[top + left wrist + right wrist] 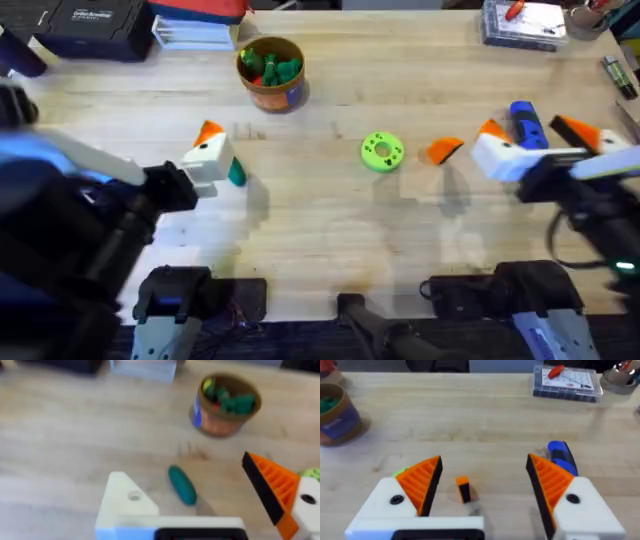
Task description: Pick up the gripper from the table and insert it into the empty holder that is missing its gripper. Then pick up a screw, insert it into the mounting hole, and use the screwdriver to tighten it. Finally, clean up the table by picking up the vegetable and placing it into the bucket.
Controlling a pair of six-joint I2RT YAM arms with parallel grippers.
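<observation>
While the left gripper [213,150] hangs just left of the vegetable [236,174] in the overhead view, fitting the loose orange gripper piece into its empty white holder looks to be the step in hand.

Left gripper: fingers spread wide and holding nothing; in its wrist view the vegetable [182,485] lies on the wood between the white finger [125,502] and the orange pad [272,485].

Right gripper [535,132]: wide open and empty at the right of the overhead frame; in its wrist view the blue screwdriver [562,455] sits just behind one orange pad [547,477].

Vegetable: left of centre in the overhead frame, flat on the table [330,230], below and left of the bucket [271,72].

Doing the later clean-up well: centre the fingers over the vegetable's middle and close across its narrow width; it looks smooth, so a grip at one end could squirt it out. Lift clear of the rim before crossing to the bucket.

Bucket: upper middle-left of the overhead frame, open top, already holding green and orange toy pieces; space inside looks tight, so release low over the opening.

Green disc [381,151]: centre of the table, apart from the vegetable, not part of this step.

Small orange piece [444,150]: right of the disc, lying loose.
</observation>
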